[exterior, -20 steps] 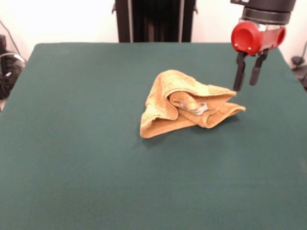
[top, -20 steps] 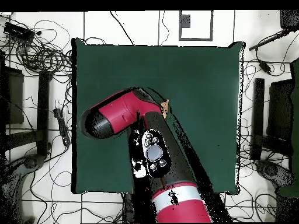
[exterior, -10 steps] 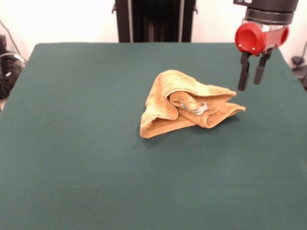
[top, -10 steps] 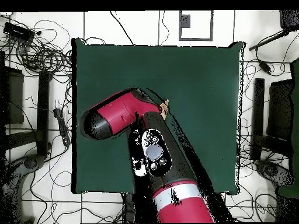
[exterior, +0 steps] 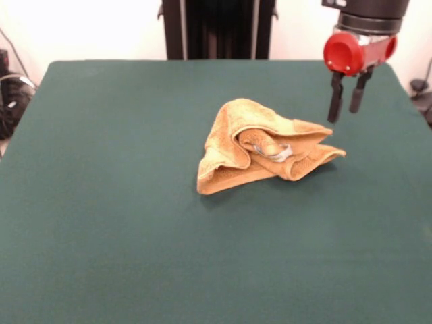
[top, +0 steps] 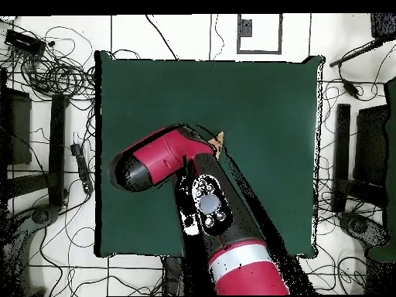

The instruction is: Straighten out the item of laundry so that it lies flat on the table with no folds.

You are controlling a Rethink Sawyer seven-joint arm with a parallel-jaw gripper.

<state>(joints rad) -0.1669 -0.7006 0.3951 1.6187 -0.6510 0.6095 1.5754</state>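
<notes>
Towel noted approx. mid-worktop, slightly right of centre in front view. Bunched into a rough triangular heap: several layers folded over each other, one flap curled across the top, grey tag seen tucked in the middle fold. No part is spread flat yet.

Claw is raised, just beyond the towel's far-right corner, clear of the cloth. Fingers are spread apart w/ a visible gap; nothing is pinched.

Overhead view: towel almost wholly hidden under the arm; only a small orange tip is seen beside the red link.

Progress judged: essentially none done. Still to do: corner or edge to be gripped, layers to be pulled open, cloth to be laid out w/o folds. Far-right corner judged the likely first grip pt., being nearest the claw.
</notes>
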